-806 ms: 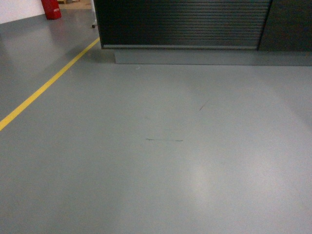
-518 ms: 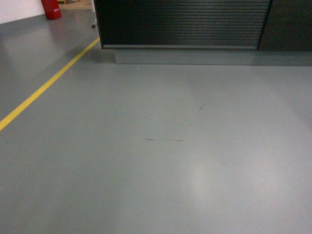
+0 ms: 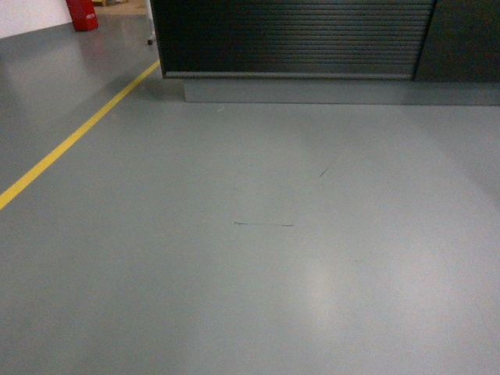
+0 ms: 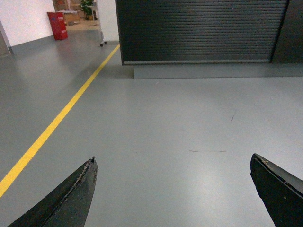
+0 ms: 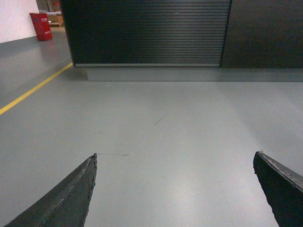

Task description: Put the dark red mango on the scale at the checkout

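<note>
Head view: checkout (image 3: 293,39) at 12 o'clock, ribbed slatted front facing the camera, its top out of frame. Grey floor (image 3: 250,258) between the camera and it, yellow line (image 3: 78,133) running toward 10 o'clock, red bin (image 3: 82,14) far at 11. Left end effector (image 4: 173,189) has fingers spread wide, nothing between them. Right end effector (image 5: 175,189) same: apart, holding nothing. Mango and scale appear in no view.

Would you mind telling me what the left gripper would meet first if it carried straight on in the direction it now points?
Probably nothing nearby: the open left gripper points over bare grey floor toward the checkout, whose ribbed front panel would likely come first, though depth is unclear.
</note>
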Available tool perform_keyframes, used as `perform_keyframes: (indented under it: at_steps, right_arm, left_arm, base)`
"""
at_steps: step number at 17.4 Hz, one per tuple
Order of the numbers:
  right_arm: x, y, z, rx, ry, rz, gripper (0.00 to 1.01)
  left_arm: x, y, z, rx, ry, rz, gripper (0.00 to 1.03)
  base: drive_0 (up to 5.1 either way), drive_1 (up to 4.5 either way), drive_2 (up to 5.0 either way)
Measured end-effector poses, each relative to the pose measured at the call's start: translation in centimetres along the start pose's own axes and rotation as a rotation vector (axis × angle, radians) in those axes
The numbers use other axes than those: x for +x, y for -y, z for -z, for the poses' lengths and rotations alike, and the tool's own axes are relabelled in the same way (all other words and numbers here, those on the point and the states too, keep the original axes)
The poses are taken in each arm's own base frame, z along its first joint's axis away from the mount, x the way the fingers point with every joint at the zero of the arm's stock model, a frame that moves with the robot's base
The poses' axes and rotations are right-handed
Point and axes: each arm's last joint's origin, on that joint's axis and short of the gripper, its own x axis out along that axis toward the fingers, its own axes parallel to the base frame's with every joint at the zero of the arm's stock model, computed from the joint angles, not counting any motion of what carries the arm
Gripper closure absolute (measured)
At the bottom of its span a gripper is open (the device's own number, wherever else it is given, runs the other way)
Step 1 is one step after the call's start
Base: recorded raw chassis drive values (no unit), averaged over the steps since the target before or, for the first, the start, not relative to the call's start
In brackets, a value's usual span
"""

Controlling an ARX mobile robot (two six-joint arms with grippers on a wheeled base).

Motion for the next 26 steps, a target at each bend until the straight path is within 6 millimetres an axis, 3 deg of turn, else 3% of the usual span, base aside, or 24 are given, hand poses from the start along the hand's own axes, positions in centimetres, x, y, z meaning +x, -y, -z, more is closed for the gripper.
perform_keyframes:
  at_steps: [15,26]
  right_arm:
    - [0.00,0.00,0.00,0.000,0.000,0.000,0.03]
    - [0.00,0.00,0.02,0.000,-0.002,0.000,0.03]
  left_arm:
    - [0.00,0.00,0.00,0.000,0.000,0.000,0.05]
    - [0.00,0.00,0.00,0.000,0.000,0.000,0.05]
  base:
    - [0.0,0.00,0.0]
    - [-0.1,4.24,-4.3]
